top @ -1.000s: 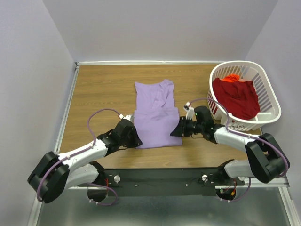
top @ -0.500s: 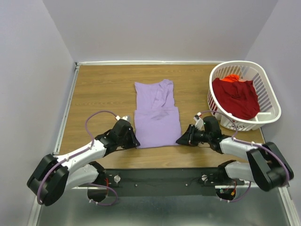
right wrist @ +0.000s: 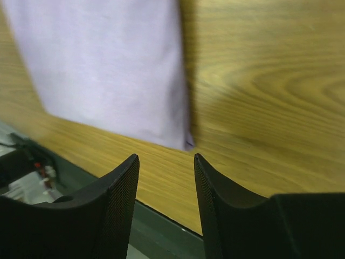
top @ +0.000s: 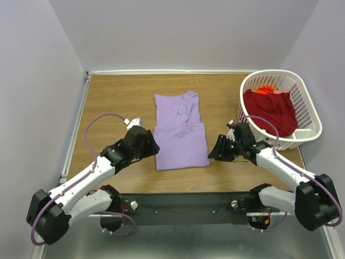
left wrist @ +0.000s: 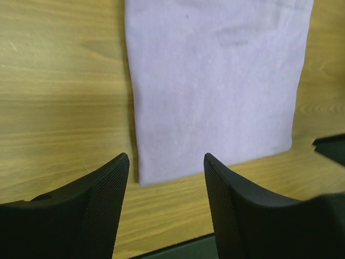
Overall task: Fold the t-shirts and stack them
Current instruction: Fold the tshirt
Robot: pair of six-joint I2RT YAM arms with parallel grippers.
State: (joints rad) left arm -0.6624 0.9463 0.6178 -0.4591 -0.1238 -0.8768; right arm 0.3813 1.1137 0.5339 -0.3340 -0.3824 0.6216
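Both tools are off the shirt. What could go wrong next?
1. The left tool and right tool stand open by the near corners of the lavender t-shirt; a grasp might pinch only the top layer and undo the fold.
2. The far half lies rumpled, so the next fold may come out crooked.

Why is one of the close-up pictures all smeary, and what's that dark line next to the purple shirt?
Right wrist view: the lavender t-shirt and the table wood grain look smeared, probably motion blur, while the right gripper looks sharper. Left wrist view: crisp; the dark line along the shirt's edge is its shadow. Top external view: even light, everything in focus.
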